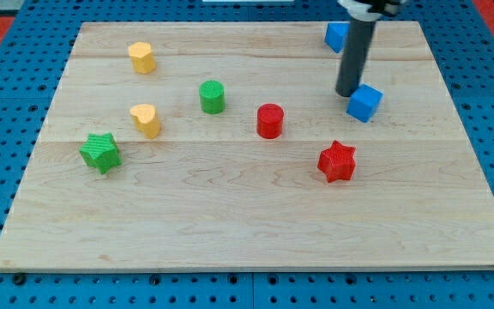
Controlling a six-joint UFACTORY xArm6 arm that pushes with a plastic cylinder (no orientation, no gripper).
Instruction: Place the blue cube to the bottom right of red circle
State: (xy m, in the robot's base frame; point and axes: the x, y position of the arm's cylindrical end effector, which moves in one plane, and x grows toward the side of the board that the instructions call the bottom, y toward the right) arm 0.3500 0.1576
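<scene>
The blue cube [365, 103] lies on the wooden board, to the right of and slightly above the red circle [270, 121]. My tip [347, 93] stands at the cube's upper left corner, touching it or nearly so. A second blue block [336, 36] sits near the board's top edge, partly hidden behind the rod. The red circle stands near the board's middle.
A red star [337, 161] lies to the lower right of the red circle, below the blue cube. A green cylinder [212, 96], two yellow blocks [141, 57] [146, 120] and a green star [100, 153] are on the left half. The board's right edge [461, 112] is beyond the cube.
</scene>
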